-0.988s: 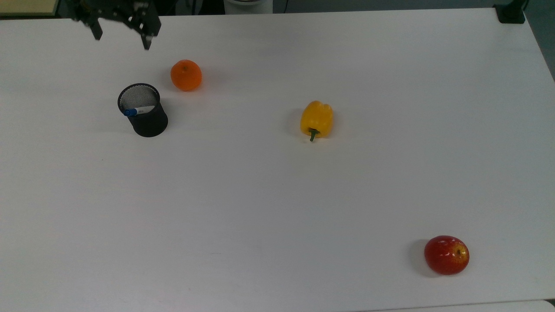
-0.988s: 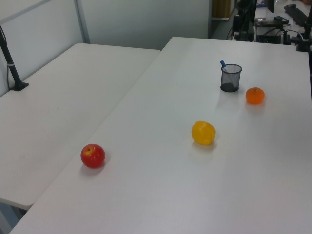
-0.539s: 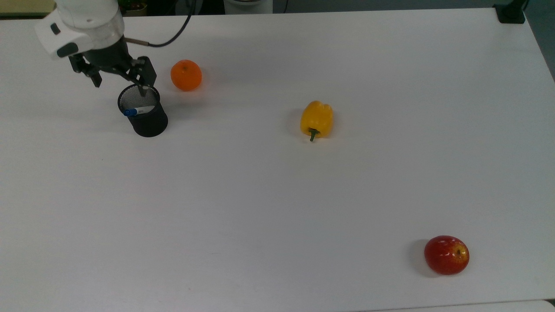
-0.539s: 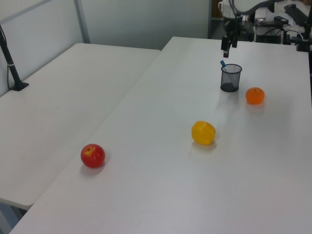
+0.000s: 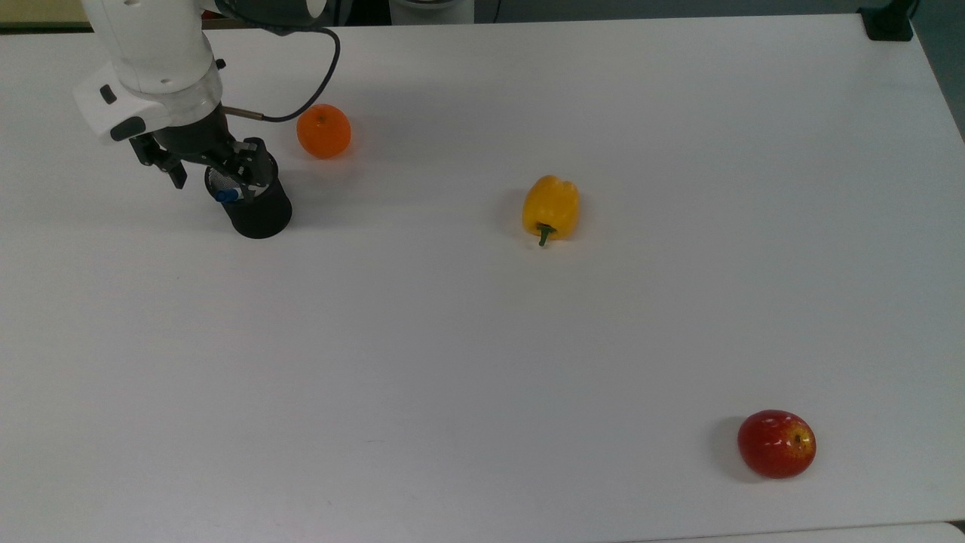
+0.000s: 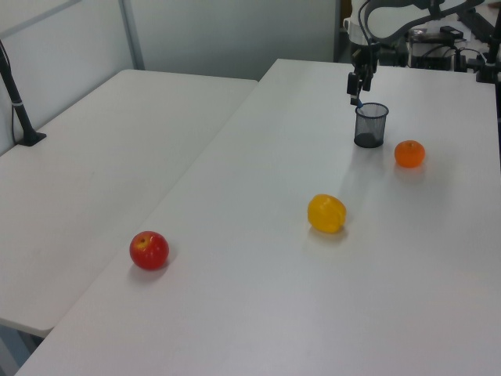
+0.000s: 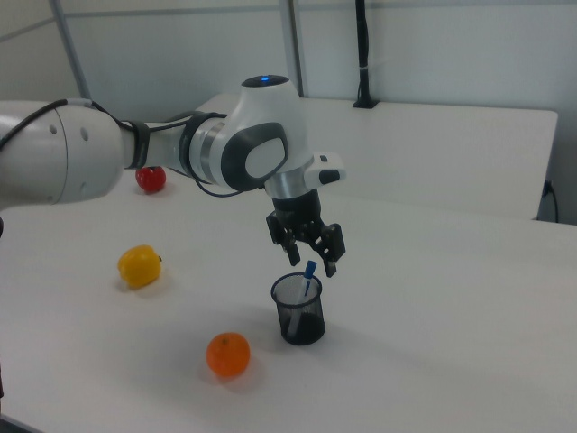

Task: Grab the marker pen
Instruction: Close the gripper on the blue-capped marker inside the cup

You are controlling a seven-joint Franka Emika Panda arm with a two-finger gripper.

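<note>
Lowering since the earlier frame, the gripper (image 7: 306, 255) is now hanging spread over the black mesh cup (image 7: 299, 310), straddling the marker pen (image 7: 308, 273) leaning inside it. One orange (image 7: 227, 354) is lying nearest the cup, one yellow pepper (image 7: 139, 266) farther, one apple (image 7: 151, 179) farthest.

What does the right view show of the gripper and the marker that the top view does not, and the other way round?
Right view: the open gripper hangs above the cup, with the marker leaning upright, its blue cap above the rim between the fingers. The height gap is plain.

Top view: you look into the cup, where the gripper covers much of the opening; the marker's cap lies at the rim on the top view's left.

Both: cup, marker, orange, pepper and apple on the white table.
</note>
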